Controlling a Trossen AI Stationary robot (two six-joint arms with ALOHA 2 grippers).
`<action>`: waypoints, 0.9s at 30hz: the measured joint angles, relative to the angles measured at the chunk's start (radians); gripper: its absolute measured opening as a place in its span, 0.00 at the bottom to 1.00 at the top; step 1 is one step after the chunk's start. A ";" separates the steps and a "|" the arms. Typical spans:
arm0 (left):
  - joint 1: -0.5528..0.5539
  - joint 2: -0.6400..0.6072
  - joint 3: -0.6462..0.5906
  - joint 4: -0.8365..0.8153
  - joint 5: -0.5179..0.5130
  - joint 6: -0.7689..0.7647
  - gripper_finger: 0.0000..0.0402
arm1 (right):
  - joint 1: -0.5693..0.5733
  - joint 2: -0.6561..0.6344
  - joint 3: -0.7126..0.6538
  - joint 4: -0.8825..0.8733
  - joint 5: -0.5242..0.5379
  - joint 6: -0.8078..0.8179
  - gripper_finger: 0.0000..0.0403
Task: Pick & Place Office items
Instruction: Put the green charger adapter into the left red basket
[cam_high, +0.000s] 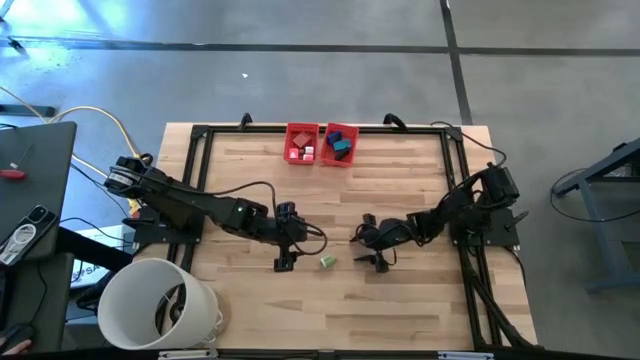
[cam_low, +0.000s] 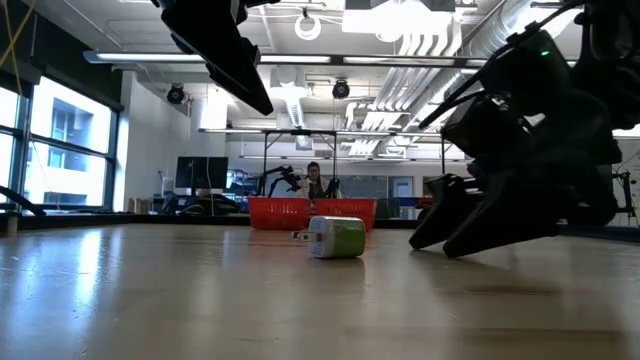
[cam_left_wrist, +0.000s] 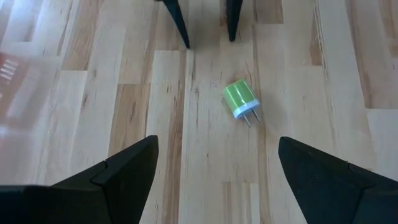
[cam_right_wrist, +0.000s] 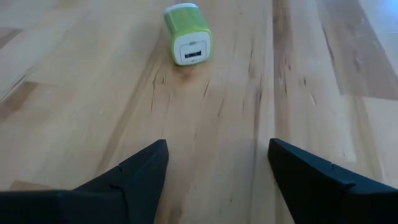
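A small green-and-white plug-in charger (cam_high: 327, 262) lies on its side on the wooden table, between my two grippers. Its prongs (cam_left_wrist: 250, 116) point toward my left gripper (cam_left_wrist: 217, 152), and its socket face (cam_right_wrist: 191, 55) is turned to my right gripper (cam_right_wrist: 217, 152). My left gripper (cam_high: 295, 245) hangs open above the table, left of the charger. My right gripper (cam_high: 364, 248) stands open, low over the table, right of the charger (cam_low: 336, 237). Neither touches it. Other small coloured items lie in the two red bins (cam_high: 320, 143).
The two red bins stand side by side at the table's far edge. A big white bucket (cam_high: 160, 305) stands on the table's near left corner. A black frame (cam_high: 200, 180) runs along the table's sides. A person (cam_low: 315, 182) sits far behind the table.
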 joint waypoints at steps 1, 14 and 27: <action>0.000 0.000 0.000 0.000 0.001 -0.001 0.81 | -0.011 0.000 0.009 -0.010 -0.017 -0.005 0.67; 0.000 0.000 0.000 0.000 0.002 -0.006 0.81 | -0.073 0.171 0.154 0.013 -0.129 -0.096 0.67; 0.000 0.000 -0.038 0.012 0.005 -0.021 0.81 | -0.080 0.319 0.314 0.056 -0.272 -0.157 0.67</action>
